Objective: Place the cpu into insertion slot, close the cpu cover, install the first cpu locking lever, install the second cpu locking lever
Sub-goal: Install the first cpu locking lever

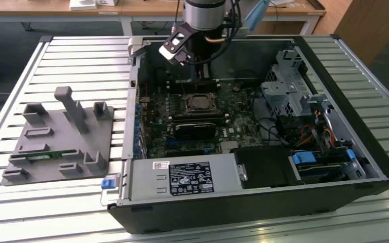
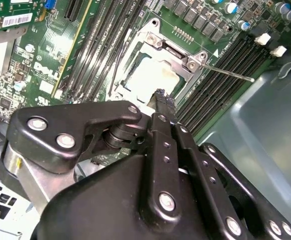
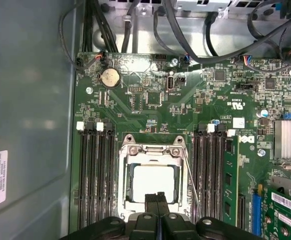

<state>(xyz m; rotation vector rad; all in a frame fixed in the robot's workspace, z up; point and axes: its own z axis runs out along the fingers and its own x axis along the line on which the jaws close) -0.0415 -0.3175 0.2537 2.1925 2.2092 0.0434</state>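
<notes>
The cpu (image 3: 154,182) is seen seated in the insertion slot (image 1: 198,103), which lies at six o'clock of the arm (image 1: 204,15) in the exterior view. The cpu cover (image 3: 153,149) lies shut around it. The pincer (image 3: 158,199) is held closed and empty just above the cover's edge. A thin locking lever (image 3: 189,175) is judged unlatched; a steady downward press on it is called for.

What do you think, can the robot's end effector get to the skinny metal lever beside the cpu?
Probably yes. The end effector hovers just over the cpu cover, and the lever sticks out right beside it with nothing lying across it. The memory slots alongside sit low.
</notes>
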